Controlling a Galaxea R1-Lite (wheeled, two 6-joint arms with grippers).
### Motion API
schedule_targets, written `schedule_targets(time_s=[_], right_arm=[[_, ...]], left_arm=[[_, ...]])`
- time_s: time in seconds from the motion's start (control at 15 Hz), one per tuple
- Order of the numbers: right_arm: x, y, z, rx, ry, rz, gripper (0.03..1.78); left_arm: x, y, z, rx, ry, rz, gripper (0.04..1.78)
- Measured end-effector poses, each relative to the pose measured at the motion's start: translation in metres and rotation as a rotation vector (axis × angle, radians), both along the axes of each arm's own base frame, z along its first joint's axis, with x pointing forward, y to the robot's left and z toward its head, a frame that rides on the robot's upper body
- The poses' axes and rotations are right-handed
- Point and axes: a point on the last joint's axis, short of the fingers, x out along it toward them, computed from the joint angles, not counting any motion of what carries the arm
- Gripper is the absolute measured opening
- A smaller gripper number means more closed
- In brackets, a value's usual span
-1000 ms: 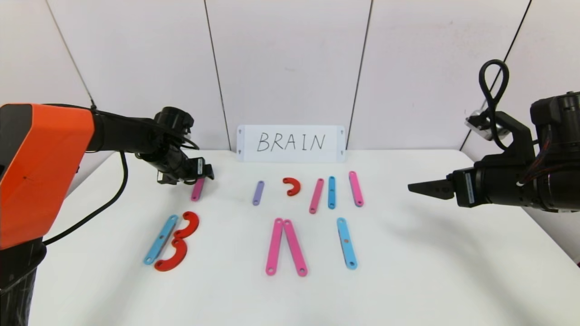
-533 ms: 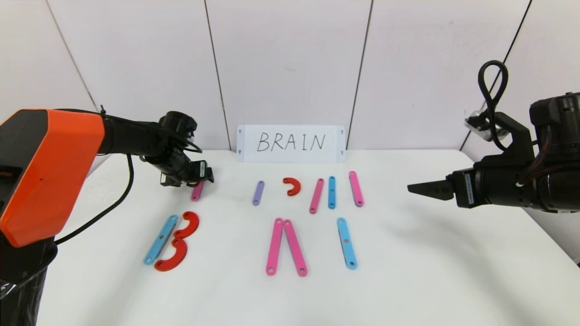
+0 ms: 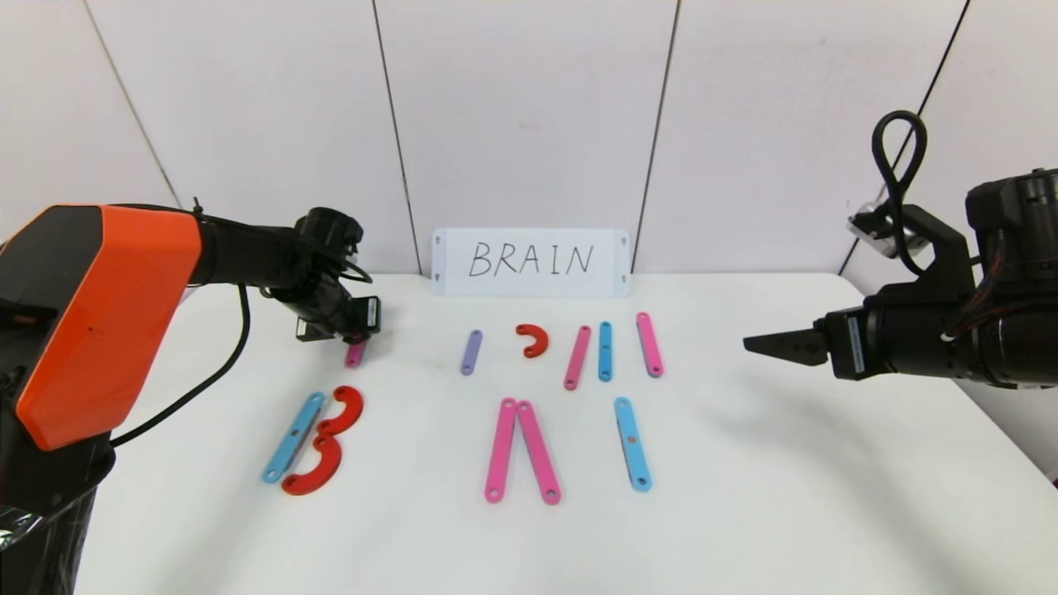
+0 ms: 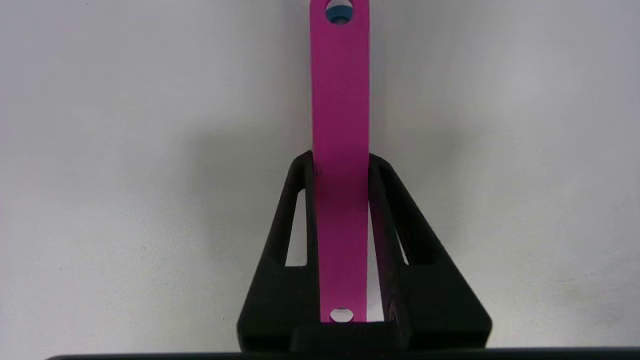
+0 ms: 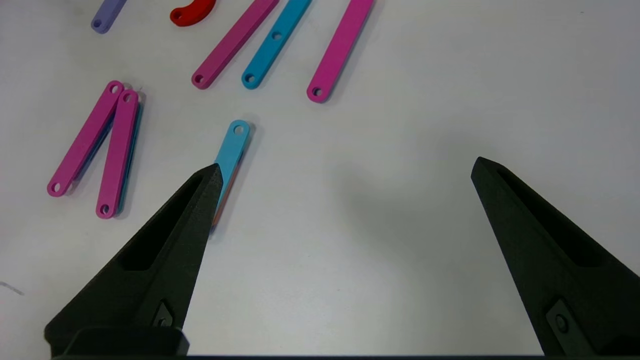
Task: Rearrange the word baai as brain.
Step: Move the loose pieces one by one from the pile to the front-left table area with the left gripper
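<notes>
Letter pieces (image 3: 521,446) lie on a white table (image 3: 785,496) below the BRAIN card (image 3: 531,261); left gripper (image 3: 357,337) clamps a pink bar (image 4: 340,150), right gripper (image 5: 345,170) hovers, fingers apart.

A smooth white rectangular tabletop (image 3: 744,496) fills the lower half of the head view, its far edge meeting the wall. That backdrop is a pale matte panelled wall (image 3: 529,124), split by thin dark seams that run from 12 o'clock down toward the table, converging slightly. At about 12 o'clock on the table's far edge, a white rectangular card with handwritten black "BRAIN" (image 3: 531,261) leans against the wall. Even, soft light casts faint grey shadows on the tabletop.
</notes>
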Motion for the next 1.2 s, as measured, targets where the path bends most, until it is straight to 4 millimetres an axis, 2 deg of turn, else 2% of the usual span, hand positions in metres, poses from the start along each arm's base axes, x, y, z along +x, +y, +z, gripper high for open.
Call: schedule_targets(time_s=[0.27,0.4,0.67,0.87,1.07,1.2], right_arm=[[0.000,0.000,0.000,0.000,0.001,0.001,1.74],[0.000,0.000,-0.001,0.000,0.002,0.002,1.74],[0.000,0.001,-0.001,-0.001,0.004,0.005,1.74],[0.000,0.002,-0.002,-0.001,0.006,0.007,1.74],[-0.001,0.002,-0.002,-0.001,0.008,0.007,1.74],[-0.001,0.002,-0.003,-0.002,0.009,0.009,1.74]], left_arm=[[-0.003,0.000,0.002,0.001,0.007,-0.001,0.30],[-0.010,-0.001,0.011,0.002,0.017,-0.006,0.30],[-0.036,-0.017,0.042,-0.008,0.027,-0.035,0.30],[-0.062,-0.034,0.057,-0.009,0.026,-0.077,0.30],[-0.086,-0.051,0.057,0.024,0.045,-0.078,0.30],[-0.100,-0.061,0.046,0.075,0.064,-0.064,0.30]])
